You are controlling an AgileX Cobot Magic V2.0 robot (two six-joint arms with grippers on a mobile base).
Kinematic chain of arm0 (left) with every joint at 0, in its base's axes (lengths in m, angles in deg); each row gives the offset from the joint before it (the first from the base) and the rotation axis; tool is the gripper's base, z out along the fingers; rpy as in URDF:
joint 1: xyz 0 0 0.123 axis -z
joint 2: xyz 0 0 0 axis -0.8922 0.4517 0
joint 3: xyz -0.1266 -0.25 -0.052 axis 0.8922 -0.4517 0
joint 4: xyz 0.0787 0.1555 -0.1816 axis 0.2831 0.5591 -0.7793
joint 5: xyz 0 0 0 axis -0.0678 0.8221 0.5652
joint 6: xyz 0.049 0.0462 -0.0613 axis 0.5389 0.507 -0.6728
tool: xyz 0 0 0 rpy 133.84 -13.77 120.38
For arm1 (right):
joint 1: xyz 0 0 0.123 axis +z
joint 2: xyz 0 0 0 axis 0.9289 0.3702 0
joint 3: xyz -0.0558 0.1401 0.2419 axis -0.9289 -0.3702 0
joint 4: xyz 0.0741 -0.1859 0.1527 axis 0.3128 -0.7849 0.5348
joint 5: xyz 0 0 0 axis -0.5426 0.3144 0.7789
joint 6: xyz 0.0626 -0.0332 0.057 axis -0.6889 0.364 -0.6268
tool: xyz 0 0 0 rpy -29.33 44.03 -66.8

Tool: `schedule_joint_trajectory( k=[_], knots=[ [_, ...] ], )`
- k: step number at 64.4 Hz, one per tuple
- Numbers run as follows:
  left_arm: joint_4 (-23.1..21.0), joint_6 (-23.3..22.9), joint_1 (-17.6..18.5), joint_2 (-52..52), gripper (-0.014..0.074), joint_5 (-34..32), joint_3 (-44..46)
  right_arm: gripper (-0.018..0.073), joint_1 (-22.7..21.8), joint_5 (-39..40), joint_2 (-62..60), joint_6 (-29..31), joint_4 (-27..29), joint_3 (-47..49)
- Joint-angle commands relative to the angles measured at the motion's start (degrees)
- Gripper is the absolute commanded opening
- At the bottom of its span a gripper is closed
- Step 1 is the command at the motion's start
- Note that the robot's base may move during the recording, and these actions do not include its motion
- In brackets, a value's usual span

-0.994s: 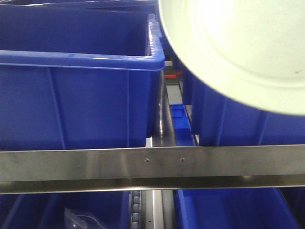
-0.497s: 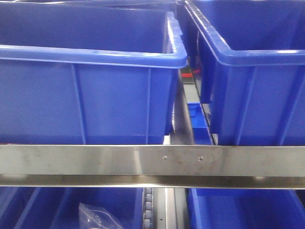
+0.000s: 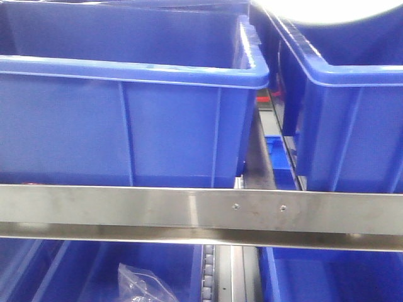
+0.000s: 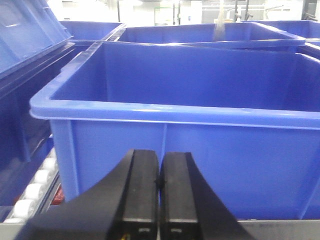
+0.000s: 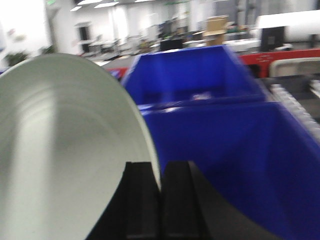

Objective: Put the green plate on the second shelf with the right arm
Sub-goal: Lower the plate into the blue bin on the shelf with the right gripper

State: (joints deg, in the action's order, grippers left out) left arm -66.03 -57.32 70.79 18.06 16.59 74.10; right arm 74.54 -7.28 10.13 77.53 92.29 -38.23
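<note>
Right gripper (image 5: 161, 172) clamped on the rim of the green plate (image 5: 60, 150), left gripper (image 4: 159, 167) with fingers pressed together on nothing, plate held high over the right blue bin (image 3: 340, 126), left blue bin (image 3: 126, 132) alongside, both bins behind the second shelf (image 3: 126, 207) front rail

Warehouse floor: blue storage bins (image 3: 126, 126), roller track (image 4: 35, 190), distant cardboard boxes (image 5: 217, 22).

Second shelf (image 3: 157, 211): brushed steel front rail, two small screws. Two big blue bins stand on it, left bin (image 3: 126, 119) and right bin (image 3: 346, 126), narrow gap between. Small blue tray (image 3: 277, 154) low in gap.
</note>
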Motion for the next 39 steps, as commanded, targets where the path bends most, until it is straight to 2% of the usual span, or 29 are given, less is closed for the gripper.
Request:
schedule_joint_trajectory(
  k=[1,25,32,39],
  knots=[
    [-0.3,-0.1,0.1,-0.9,0.0130,-4.8,-2.3,0.0026,-3.1,8.8,0.2,0.1,2.4,3.0],
    [-0.3,-0.1,0.1,-0.9,0.0130,-4.8,-2.3,0.0036,-11.1,6.7,9.8,0.1,2.6,3.5],
    [-0.3,-0.1,0.1,-0.9,0.0130,-4.8,-2.3,0.0130,-11.3,4.6,12.3,0.1,2.6,5.0],
    [-0.3,-0.1,0.1,-0.9,0.0130,-4.8,-2.3,0.0295,-11.3,0.7,14.7,0.1,2.6,8.2]
  ],
)
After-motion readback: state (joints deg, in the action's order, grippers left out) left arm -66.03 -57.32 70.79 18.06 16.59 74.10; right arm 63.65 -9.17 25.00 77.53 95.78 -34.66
